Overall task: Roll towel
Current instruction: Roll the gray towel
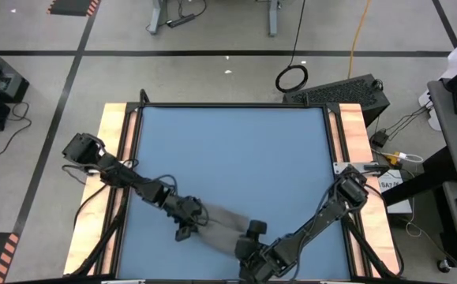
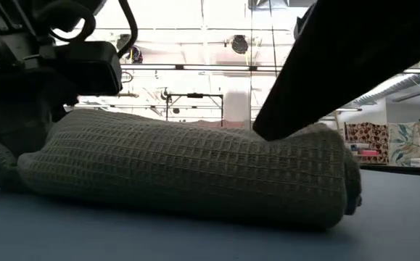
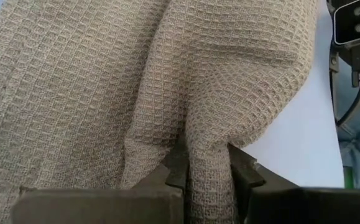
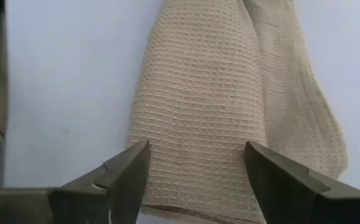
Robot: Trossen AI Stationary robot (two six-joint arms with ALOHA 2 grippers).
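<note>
Blue table (image 1: pixel 228 158): towel (image 1: pixel 224 221) lies mostly rolled at 6 o'clock. Left gripper (image 3: pixel 207 171) pinches a fold; right gripper (image 4: pixel 195 165) released, straddling the roll end.

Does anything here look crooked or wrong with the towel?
Slightly. The towel lies as a roll, slanted across the table's near edge. The left gripper pinches a fold at one end, bunching it; the right gripper is open at the other end.
</note>
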